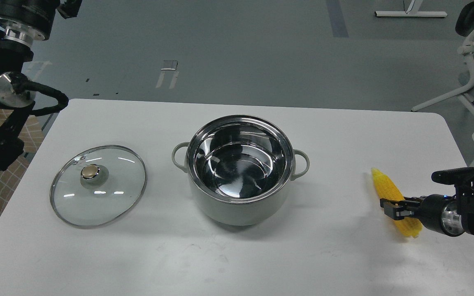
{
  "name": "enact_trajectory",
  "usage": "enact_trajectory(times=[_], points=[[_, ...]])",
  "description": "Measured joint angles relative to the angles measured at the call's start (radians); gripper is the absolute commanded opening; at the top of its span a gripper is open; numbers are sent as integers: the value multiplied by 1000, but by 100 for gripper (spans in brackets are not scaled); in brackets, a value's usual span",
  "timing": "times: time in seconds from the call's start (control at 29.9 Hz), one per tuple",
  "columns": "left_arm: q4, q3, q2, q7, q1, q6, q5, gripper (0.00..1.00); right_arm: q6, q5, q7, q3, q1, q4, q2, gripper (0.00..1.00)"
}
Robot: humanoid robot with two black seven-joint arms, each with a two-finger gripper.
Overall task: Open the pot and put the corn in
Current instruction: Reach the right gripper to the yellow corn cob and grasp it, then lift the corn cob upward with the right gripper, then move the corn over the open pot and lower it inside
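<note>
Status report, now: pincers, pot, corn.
Right pincer at corn, grip unclear. Left pincer out of view. Pot open, empty; lid on table, left of it. Path clear.

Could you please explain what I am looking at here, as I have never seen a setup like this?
This is one picture, taken from a humanoid robot's head looking down at a white table. The black shapes at the edges are its two arms. On the table stand an open pot, its inside bare, and to its left a glass lid. At right, the right gripper has its fingers around a yellow corn lying on the table. The left arm's end is out of view.
</note>
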Motion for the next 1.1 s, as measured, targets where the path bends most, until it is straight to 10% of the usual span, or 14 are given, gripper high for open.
enact_trajectory(times=[0.53,1.1], points=[[-12,-2,6,3,-4,0,-1,97,0,19,18,239,183,238,-51,10],[-12,1,-5,5,-9,4,0,98,0,-9,-39,-197,472,162,415,18]])
